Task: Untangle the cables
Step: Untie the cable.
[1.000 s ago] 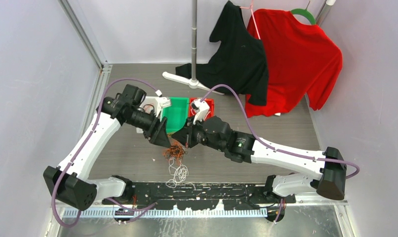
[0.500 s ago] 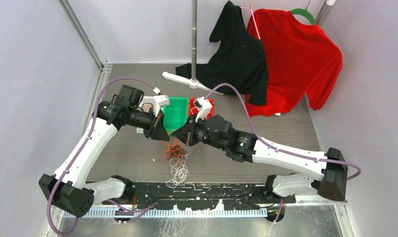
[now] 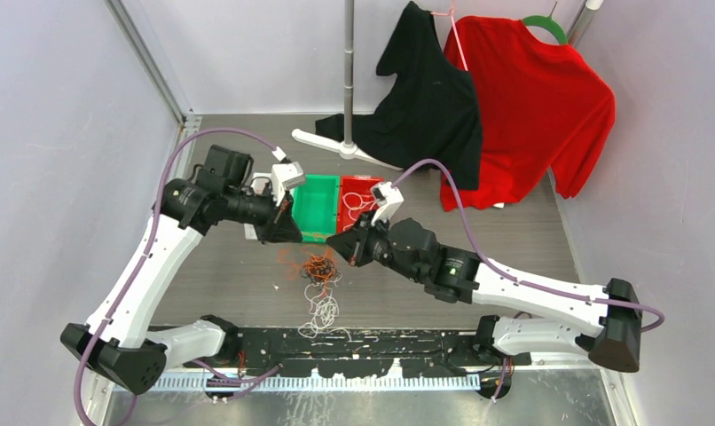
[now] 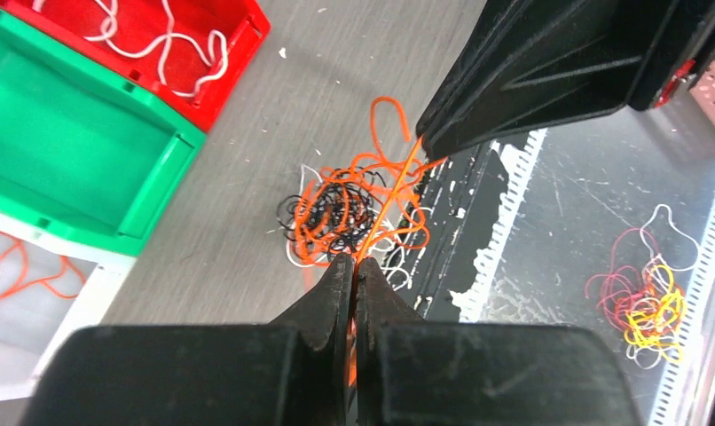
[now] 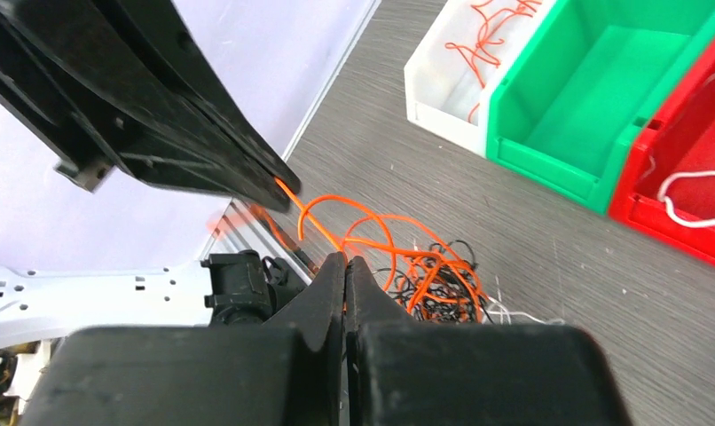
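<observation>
The cables (image 3: 317, 266) lie in an orange-red and black tangle on the table, with white loops (image 3: 321, 311) trailing toward me. My left gripper (image 3: 294, 235) is shut on one orange cable (image 4: 391, 191), which rises taut out of the tangle (image 4: 341, 209). The same strand runs to my right gripper (image 3: 334, 246), also shut on it. From the left wrist, my left gripper (image 4: 354, 264) faces the right gripper (image 4: 422, 142). From the right wrist, my right gripper (image 5: 345, 260) sits high above the tangle (image 5: 429, 284), and the left gripper (image 5: 283, 182) holds the strand (image 5: 301, 209).
A white bin (image 3: 267, 188) with orange cables, a green bin (image 3: 317, 209) and a red bin (image 3: 358, 197) with white cable stand behind the tangle. A stand base (image 3: 336, 146) and black (image 3: 429, 98) and red shirts (image 3: 531, 106) fill the back. More cables (image 4: 642, 306) lie on the near metal ledge.
The left gripper has shut on the orange cable and risen a little. The right gripper has moved right, and the strand now stretches between them.
</observation>
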Action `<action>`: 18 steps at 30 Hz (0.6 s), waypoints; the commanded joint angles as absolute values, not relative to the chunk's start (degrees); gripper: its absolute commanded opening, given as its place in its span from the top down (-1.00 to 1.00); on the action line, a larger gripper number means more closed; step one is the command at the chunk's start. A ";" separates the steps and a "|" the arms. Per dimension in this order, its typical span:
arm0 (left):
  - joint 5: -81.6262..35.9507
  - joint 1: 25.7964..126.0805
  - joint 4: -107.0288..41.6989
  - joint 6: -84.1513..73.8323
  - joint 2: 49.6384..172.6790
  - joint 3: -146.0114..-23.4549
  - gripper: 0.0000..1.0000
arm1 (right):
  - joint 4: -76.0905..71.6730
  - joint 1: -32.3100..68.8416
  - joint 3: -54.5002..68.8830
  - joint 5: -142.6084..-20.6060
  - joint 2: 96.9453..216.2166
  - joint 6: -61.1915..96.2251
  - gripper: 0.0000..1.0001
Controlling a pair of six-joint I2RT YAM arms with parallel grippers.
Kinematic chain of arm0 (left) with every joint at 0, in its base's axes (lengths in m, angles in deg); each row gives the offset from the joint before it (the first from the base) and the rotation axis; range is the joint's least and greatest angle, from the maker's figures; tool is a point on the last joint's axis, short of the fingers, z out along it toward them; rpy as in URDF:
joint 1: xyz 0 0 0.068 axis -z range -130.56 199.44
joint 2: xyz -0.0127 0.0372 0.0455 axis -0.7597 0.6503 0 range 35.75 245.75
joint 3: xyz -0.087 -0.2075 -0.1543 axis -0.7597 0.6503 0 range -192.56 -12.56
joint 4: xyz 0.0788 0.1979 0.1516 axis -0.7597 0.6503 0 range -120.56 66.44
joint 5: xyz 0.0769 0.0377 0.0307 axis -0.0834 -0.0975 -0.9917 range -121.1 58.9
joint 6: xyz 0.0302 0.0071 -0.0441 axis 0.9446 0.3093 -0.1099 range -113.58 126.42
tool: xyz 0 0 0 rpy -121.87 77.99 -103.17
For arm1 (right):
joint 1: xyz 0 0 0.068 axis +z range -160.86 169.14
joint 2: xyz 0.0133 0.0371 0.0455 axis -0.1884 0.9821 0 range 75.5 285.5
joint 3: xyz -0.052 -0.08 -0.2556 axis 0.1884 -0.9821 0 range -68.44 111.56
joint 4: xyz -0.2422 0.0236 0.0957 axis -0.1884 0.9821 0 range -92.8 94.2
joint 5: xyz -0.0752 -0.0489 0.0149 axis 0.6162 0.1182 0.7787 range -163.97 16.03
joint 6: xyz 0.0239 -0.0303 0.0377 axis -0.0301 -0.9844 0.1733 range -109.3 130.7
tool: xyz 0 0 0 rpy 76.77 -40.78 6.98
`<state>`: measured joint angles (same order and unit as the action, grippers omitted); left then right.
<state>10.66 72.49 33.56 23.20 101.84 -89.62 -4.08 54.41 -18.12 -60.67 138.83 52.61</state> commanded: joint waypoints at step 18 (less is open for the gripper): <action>2.22 70.80 42.08 26.60 99.12 -106.70 1.00 | -0.93 53.21 -19.50 -62.44 134.25 43.57 -0.77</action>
<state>-1.03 70.87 41.36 27.02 100.15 -103.78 5.71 53.15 -24.63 -59.73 132.56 48.50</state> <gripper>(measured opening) 0.009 0.846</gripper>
